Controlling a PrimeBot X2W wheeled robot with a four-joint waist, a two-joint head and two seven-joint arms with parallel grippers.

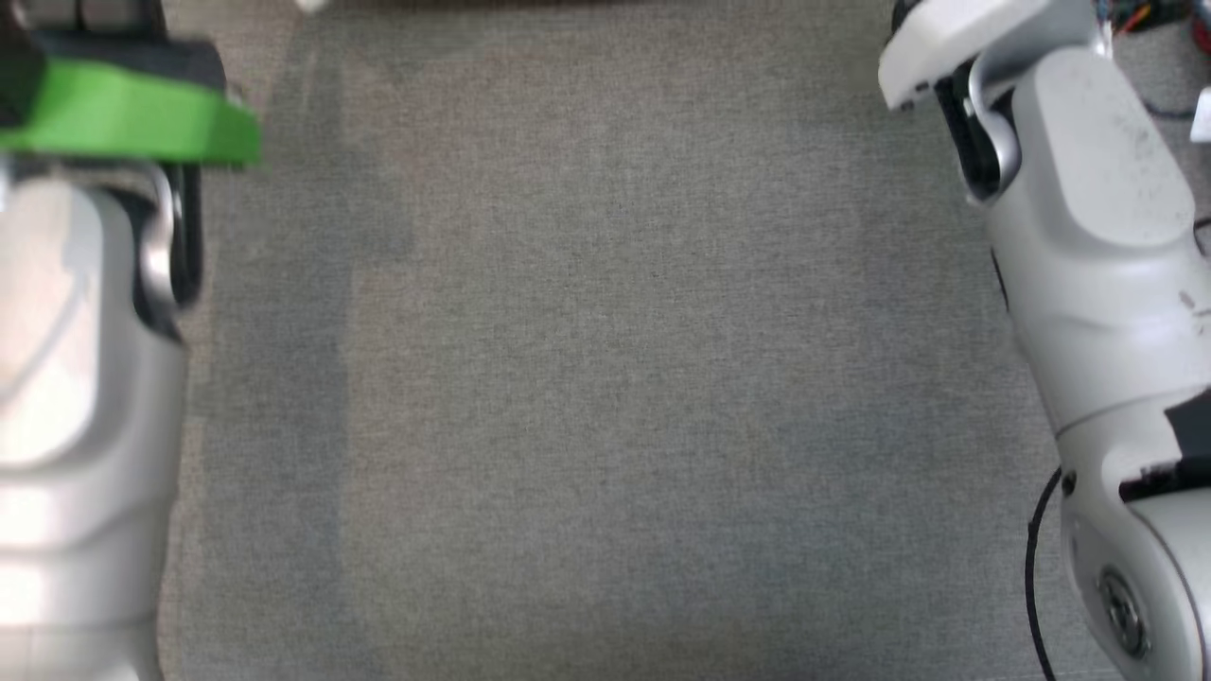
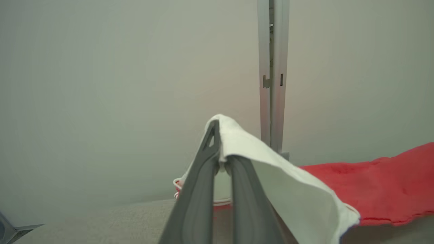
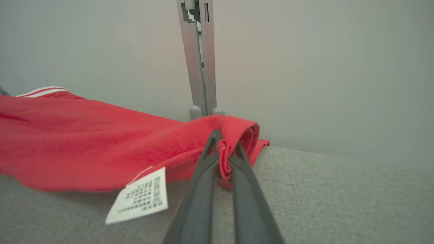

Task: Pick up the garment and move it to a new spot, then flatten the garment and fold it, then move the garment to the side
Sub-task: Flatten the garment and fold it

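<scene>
Garment (image 3: 84, 142): one, red and white, stretched low over grey fabric tabletop (image 1: 605, 378), left gripper (image 2: 221, 152) and right gripper (image 3: 225, 144) each clamped on an edge; pale wall (image 2: 101, 84), one grey post (image 3: 200, 67) behind.

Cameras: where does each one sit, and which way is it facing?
Head view: on the head, looking down at grey cloth surface; pale left forearm and right forearm frame it.
Left wrist view: along the left hand, shut on the garment.
Right wrist view: along the right hand, shut on its red hem.
Shared: both wrist views face the grey post and pale wall.
</scene>
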